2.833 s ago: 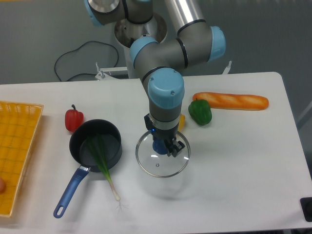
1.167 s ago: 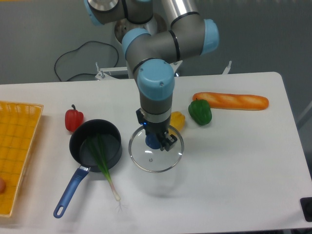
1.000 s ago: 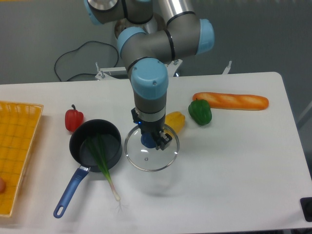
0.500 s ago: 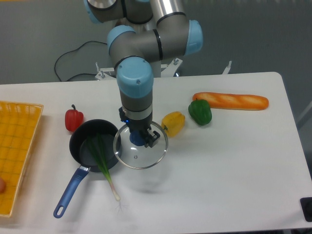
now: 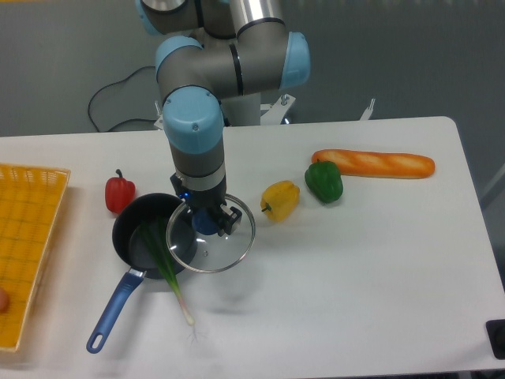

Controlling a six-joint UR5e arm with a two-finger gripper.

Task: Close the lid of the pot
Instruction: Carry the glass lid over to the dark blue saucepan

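The dark pot (image 5: 142,237) with a long blue handle sits on the white table at the left. A green onion (image 5: 167,270) lies in it and sticks out over its front rim. My gripper (image 5: 210,220) is shut on the blue knob of the glass lid (image 5: 211,251). The lid hangs level above the table and overlaps the pot's right rim. The knob is partly hidden by the fingers.
A red pepper (image 5: 119,193) sits just behind the pot. To the right lie a yellow pepper (image 5: 281,200), a green pepper (image 5: 324,181) and a baguette (image 5: 373,163). A yellow basket (image 5: 28,237) stands at the left edge.
The arm has carried the lid leftward from the middle of the table, uncovering the yellow pepper. The lid now overlaps the pot's right rim.
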